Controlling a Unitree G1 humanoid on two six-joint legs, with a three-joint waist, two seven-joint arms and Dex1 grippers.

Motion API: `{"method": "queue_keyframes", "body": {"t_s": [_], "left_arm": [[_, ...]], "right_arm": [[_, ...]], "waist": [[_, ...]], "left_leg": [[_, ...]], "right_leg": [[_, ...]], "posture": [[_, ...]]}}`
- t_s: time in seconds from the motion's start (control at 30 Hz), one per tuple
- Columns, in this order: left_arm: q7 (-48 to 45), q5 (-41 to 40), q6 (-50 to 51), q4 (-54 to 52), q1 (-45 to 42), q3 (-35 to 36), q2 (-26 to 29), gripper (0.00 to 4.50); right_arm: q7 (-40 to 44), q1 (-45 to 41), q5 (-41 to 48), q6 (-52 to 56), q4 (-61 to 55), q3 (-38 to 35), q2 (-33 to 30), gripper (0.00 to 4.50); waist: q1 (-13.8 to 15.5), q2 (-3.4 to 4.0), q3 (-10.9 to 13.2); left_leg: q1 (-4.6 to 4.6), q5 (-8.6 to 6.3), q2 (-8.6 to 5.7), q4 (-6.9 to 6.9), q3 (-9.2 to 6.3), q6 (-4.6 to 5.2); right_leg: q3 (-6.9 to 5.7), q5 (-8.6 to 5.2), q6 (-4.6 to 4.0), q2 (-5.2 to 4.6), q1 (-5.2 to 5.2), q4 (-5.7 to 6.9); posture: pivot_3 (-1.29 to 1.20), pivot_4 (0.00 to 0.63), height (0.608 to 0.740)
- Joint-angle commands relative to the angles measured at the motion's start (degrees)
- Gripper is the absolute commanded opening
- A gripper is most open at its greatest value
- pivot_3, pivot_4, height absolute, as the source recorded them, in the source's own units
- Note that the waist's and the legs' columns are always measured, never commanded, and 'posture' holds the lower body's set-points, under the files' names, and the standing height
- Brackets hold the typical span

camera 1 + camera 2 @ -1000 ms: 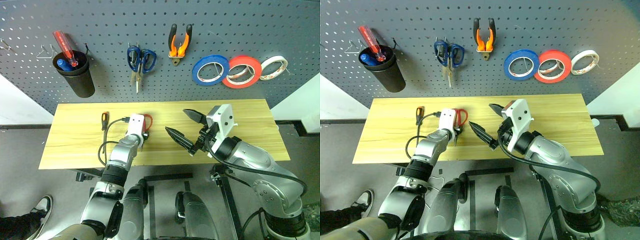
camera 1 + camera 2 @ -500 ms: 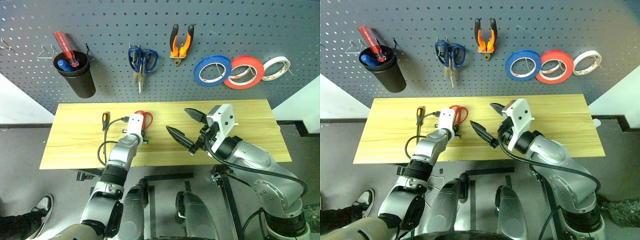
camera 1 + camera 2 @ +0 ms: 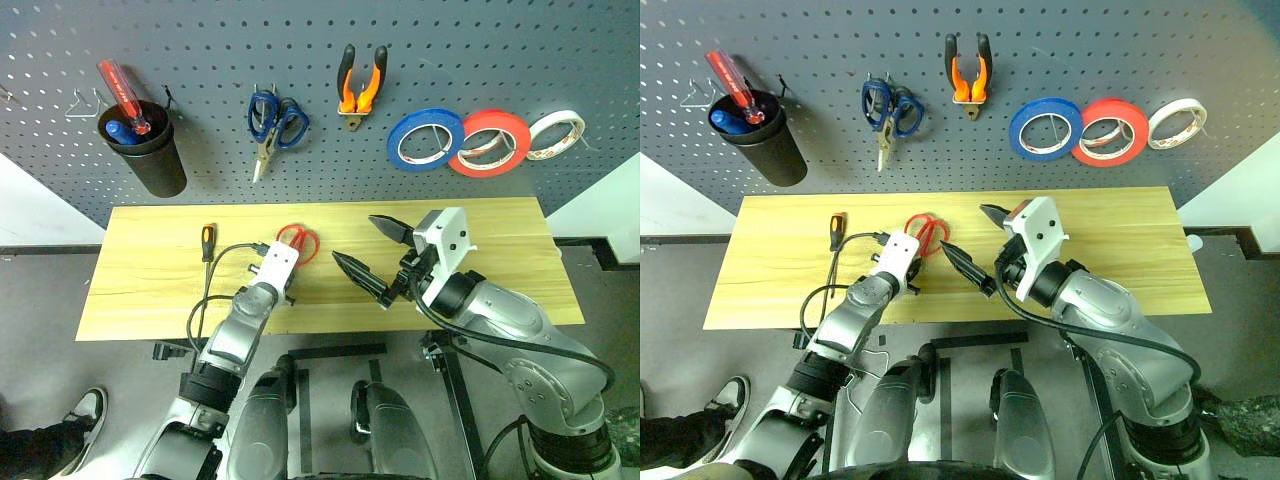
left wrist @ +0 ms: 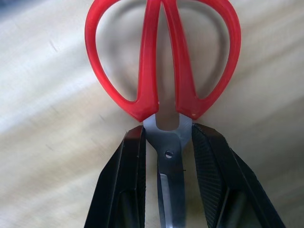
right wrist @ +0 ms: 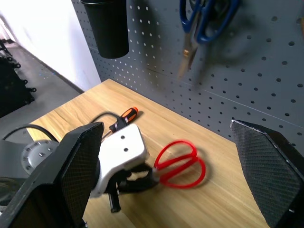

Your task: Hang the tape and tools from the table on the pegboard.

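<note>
Since a second ago the left claw has closed on the red scissors and drawn them back and up a little, so the red loops now sit nearer the middle of the table than they did. Its two black fingers pinch the steel just behind the pivot, loops pointing away from the wrist; whether the blades have fully left the wood is hard to judge. The right claw has not moved: it hangs level just right of the scissors, jaws spread wide and holding nothing.

The table is light yellow wood, bare but for the small screwdriver lying left of the left claw, well apart from it and near a black cable. The far edge meets the dark grey pegboard; the near edge is just under the left wrist, with grey floor below. A white wall shows at both ends of the board.

On the pegboard, above and beyond the left claw, hang the blue scissors, tilted, and the pliers. Further right hang the blue tape, a red roll and a white roll. Far left is a black cup holding a red screwdriver. Open board lies between cup and blue scissors.
</note>
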Motion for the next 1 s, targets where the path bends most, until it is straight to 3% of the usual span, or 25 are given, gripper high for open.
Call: {"method": "queue_keyframes", "body": {"t_s": [0.03, 0.3, 0.6, 0.8, 1.0], "left_arm": [[-0.7, 1.7, -4.2, -4.6, 1.9, -1.7, 0.2, 1.06], [-2.5, 3.7, -13.1, -11.1, 4.2, -3.8, 0.8, 1.06], [-0.2, 8.5, -32.0, -13.7, 6.9, -3.9, 4.1, 1.06], [5.0, 11.4, -45.9, -14.9, 8.2, -0.4, 5.9, 1.06], [9.6, 13.1, -49.6, -12.8, 5.5, 5.2, 6.3, 1.06]], "right_arm": [[0.7, -0.3, -0.3, -1.6, -0.7, 0.0, 0.3, 4.50], [1.5, -0.2, -0.9, -2.1, -0.2, -0.1, 0.1, 4.50], [2.4, -0.9, -2.2, -3.1, 1.1, -0.7, 0.0, 4.50], [3.0, -1.3, -2.9, -3.8, 2.1, -0.7, -0.1, 4.50], [3.6, -1.4, -3.2, -4.2, 2.7, -0.8, -0.2, 4.50]], "waist": [[0.1, 0.00, 0.0], [0.0, 0.00, 0.0], [0.0, 0.00, 0.0], [0.0, 0.01, 0.0], [0.1, 0.01, 0.0]], "left_leg": [[0.00, 0.00, 0.00, 0.00, 0.00, 0.00], [0.00, 0.00, -0.01, 0.00, 0.01, 0.01], [0.00, 0.01, -0.01, 0.01, 0.03, 0.01], [0.01, 0.01, -0.01, 0.04, 0.04, 0.02], [0.01, 0.02, -0.01, 0.10, 0.05, 0.03]], "right_leg": [[0.00, 0.00, 0.00, -0.01, 0.00, 0.00], [-0.01, 0.00, 0.00, 0.00, 0.00, -0.01], [-0.06, 0.00, 0.01, 0.05, 0.00, 0.02], [-0.06, 0.01, 0.01, 0.04, 0.01, 0.06], [-0.07, 0.01, 0.02, 0.08, 0.01, 0.12]], "posture": [[0.07, 0.284, 0.714], [0.07, 0.275, 0.714], [0.07, 0.258, 0.714], [0.07, 0.256, 0.714], [0.07, 0.256, 0.714]]}}
